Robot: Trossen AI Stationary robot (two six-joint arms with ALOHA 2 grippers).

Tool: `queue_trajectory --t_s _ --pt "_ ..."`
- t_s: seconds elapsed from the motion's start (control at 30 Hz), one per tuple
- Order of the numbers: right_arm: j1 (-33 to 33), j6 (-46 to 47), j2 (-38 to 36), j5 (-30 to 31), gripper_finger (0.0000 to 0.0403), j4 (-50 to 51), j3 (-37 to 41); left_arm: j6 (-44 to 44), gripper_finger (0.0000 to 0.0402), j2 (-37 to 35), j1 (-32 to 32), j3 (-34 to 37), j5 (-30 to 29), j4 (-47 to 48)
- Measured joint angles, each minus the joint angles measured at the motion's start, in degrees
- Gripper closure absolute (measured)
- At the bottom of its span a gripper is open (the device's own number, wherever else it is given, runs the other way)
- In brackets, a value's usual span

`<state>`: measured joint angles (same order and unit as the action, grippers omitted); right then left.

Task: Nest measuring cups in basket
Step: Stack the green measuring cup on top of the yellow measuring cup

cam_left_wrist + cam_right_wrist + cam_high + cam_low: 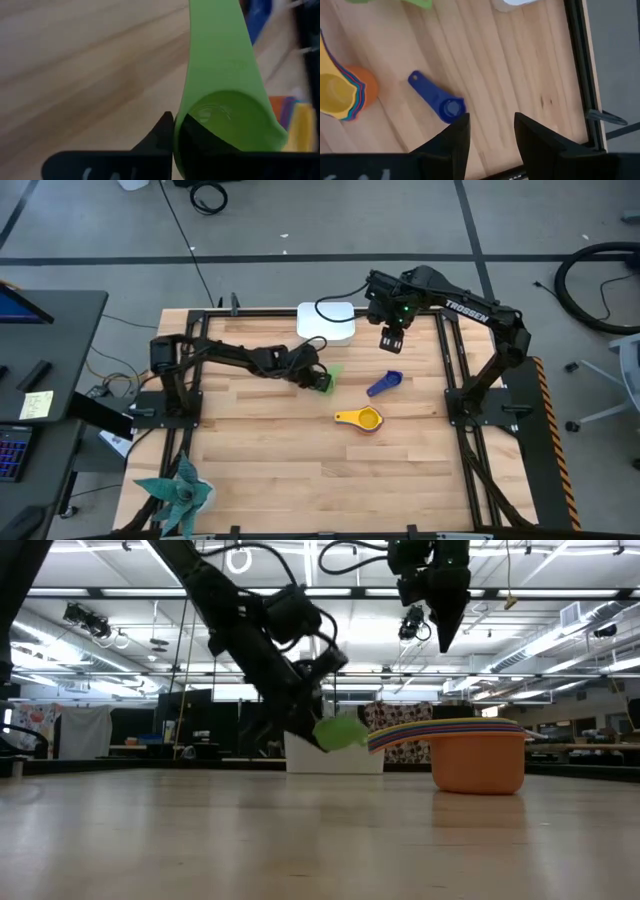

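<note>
Overhead, the left gripper [320, 378] is clamped on the green cup [331, 374] near the table's [260, 460] middle, just short of the white basket [327, 321], which looks empty. The right gripper [391, 338] hangs beside the basket with its jaws parted and nothing in them. One dark blue cup [385, 384] lies alone, and a nested stack [361, 418] with yellow on top lies nearby; nothing has reached the basket, so I judge the task barely begun.

From table height, the green cup [340, 731] is off the wood, and the stack [478, 752] shows an orange bowl under fanned handles, count unclear.

On the left wrist, the fingers [160, 137] pinch the green cup's [225, 100] rim.

On the right wrist, open fingers [455, 137] frame bare wood, with the blue cup [437, 102] and the stack [342, 92] to the left.
</note>
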<state>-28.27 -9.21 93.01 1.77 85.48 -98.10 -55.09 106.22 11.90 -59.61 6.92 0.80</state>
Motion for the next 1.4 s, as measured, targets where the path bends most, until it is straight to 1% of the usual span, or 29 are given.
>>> queue_trajectory --t_s 0.13,0.23,0.3,0.4,0.5,0.6,0.7,0.73,0.8,0.87,0.93,1.07,1.13,1.2,1.3,1.4 --pt "-0.21 0.00 0.00 0.44 0.0245 1.38 -0.02 -1.33 0.0387 -4.02 -1.78 -0.02 -1.89 1.96" --pt "-0.62 1.70 -0.61 2.97 0.0245 1.65 -0.02 -1.36 0.0387 -6.99 -4.18 -0.07 -3.32 4.26" --pt "-1.10 2.99 -1.94 4.77 0.0245 1.71 -0.02 -2.38 0.0387 -8.60 -6.01 -0.07 -4.18 5.11" --pt "-1.52 3.44 -5.15 6.89 0.0245 1.03 -0.04 -6.41 0.0387 -10.92 -8.79 -0.07 -6.12 5.25" --pt "-1.64 4.29 -9.27 7.25 0.0245 -0.63 -0.04 -13.15 0.0387 -12.03 -12.14 -0.61 -12.35 5.52" --pt "-1.61 4.47 -13.75 7.27 0.0245 -2.88 -0.07 -21.30 0.0387 -11.93 -15.67 -2.60 -21.60 5.96" --pt "-1.61 3.65 -17.66 7.36 0.0245 -5.11 -0.07 -28.28 0.0387 -10.28 -18.92 -6.78 -32.33 6.99" --pt "-1.62 3.01 -18.85 7.38 0.0245 -5.74 -0.07 -30.21 0.0387 -9.15 -19.82 -8.70 -36.27 7.71" --pt "-1.62 0.61 -21.18 7.43 0.0245 -6.73 -0.07 -32.94 0.0387 -6.48 -21.41 -13.28 -41.74 8.59" --pt "-1.67 -1.91 -23.26 7.45 0.0245 -7.53 -0.07 -33.24 0.0387 -3.39 -22.35 -19.15 -44.34 9.62" --pt "-1.88 -4.34 -25.05 7.42 0.0245 -7.53 -0.07 -33.25 0.0387 0.66 -22.76 -25.87 -44.61 13.03" --pt "-1.88 -5.79 -28.53 7.16 0.0245 -7.44 -0.07 -34.87 0.0387 9.09 -22.71 -40.56 -41.10 27.20" --pt "-1.88 -5.99 -30.04 7.16 0.0245 -7.44 -0.07 -37.86 0.0387 12.85 -22.87 -48.24 -40.40 33.83" --pt "-1.88 -5.99 -31.41 7.14 0.0245 -7.42 -0.07 -41.69 0.0387 16.50 -23.24 -54.47 -40.39 39.49" --pt "-1.88 -5.99 -33.16 6.92 0.0245 -7.41 -0.07 -45.54 0.0387 21.51 -23.96 -61.61 -40.83 42.30" --pt "-1.88 -5.99 -34.38 6.03 0.0245 -7.43 -0.07 -50.28 0.0387 25.48 -24.82 -66.36 -41.61 43.85"
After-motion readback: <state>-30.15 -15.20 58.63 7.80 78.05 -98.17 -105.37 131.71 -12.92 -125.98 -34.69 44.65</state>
